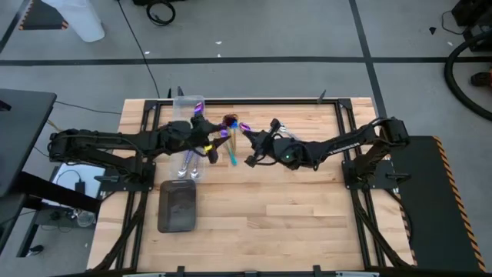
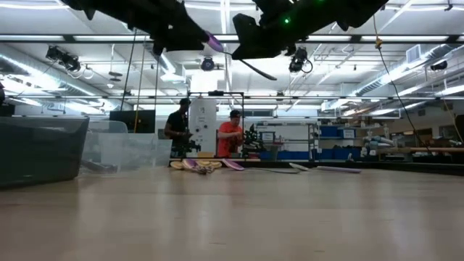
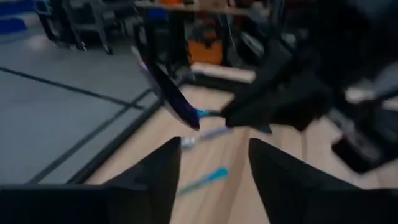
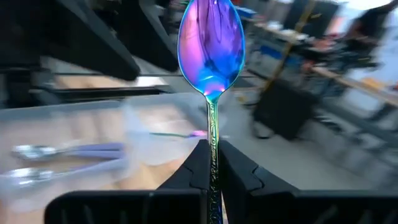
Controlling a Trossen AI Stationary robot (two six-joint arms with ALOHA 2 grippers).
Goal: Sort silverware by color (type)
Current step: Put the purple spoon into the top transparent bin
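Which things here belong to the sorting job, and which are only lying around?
Job:
- purple spoon, held upright in the right gripper
- silver spoons on the table
- left gripper, fingers open

Lying around:
- clear plastic bin
- dark grey tray

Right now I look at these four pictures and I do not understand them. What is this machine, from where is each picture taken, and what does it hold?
It is a robot with two dark arms at a wooden table. Each arm ends in a two-finger gripper.

One picture looks straight down from above. One looks level across the table into the room, where two people stand far behind. The other two come from cameras on the arms' wrists.

The right gripper is shut on a purple spoon, held up by its handle above the table. From above it is here. The left gripper is open and holds nothing.

On the table lie more spoons, a clear bin and a dark tray.
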